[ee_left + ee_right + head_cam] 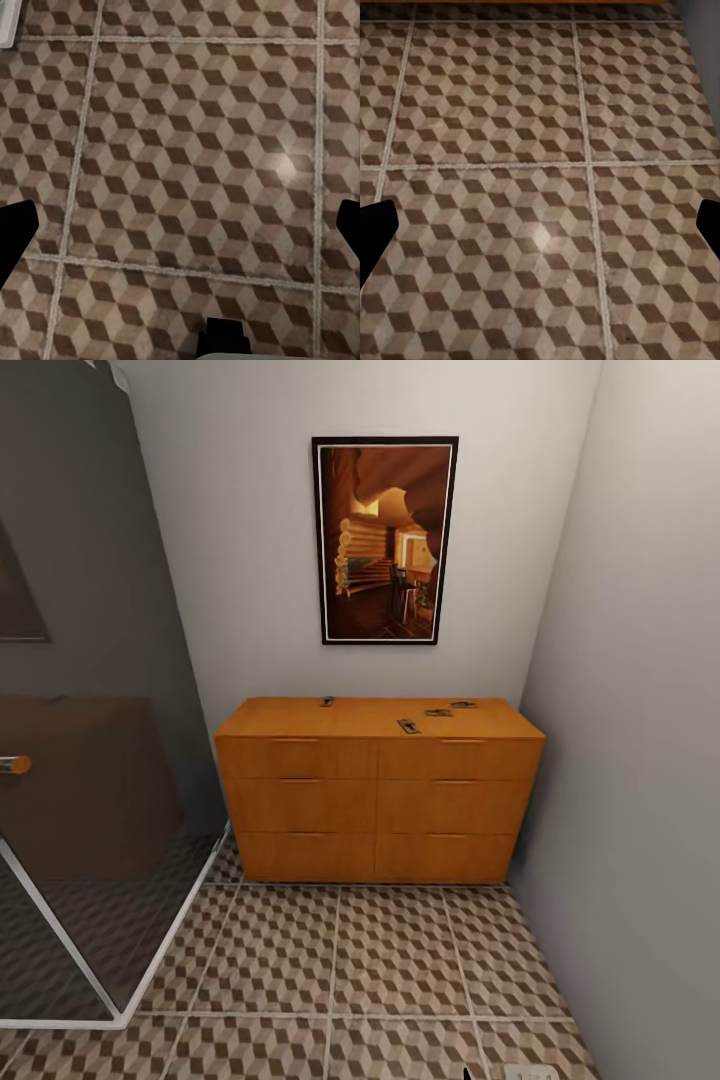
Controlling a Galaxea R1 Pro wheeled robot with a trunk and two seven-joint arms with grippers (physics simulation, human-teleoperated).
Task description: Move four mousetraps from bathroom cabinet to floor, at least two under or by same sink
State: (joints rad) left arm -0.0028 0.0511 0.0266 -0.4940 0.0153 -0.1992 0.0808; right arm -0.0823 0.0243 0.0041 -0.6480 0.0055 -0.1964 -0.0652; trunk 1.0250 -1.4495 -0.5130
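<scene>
1. Cube-patterned bathroom floor [390, 960] in brown, beige and white, with pale grout lines, fills the lower part of the head view and runs up to the foot of the furniture.
2. Centre frame stands the low, wide orange-brown wooden cabinet [378, 810], six drawers in two columns, all pushed in, slim bar handles on each.
3. On its flat top lie the four small brown mousetraps: one [327, 701] near the back edge left of centre, one [408, 726] close to the front edge right of centre, one [438, 712] just behind and right of that, and the last [463, 705] furthest right near the back.
4. Above the cabinet hangs a dark-framed picture [385, 540] in warm orange tones on the pale wall.
5. At the left of frame, a tinted glass shower screen [90, 690] with a white frame meets the floor.
6. Left wrist view: the left hand [180, 225] is spread wide, black fingertips [16, 236] at the two edges, nothing between them, floor tiles beyond.
7. Right wrist view: the right hand [540, 232] is likewise spread and holding nothing, dark fingertips [375, 236] at each edge over the tiles.
</scene>
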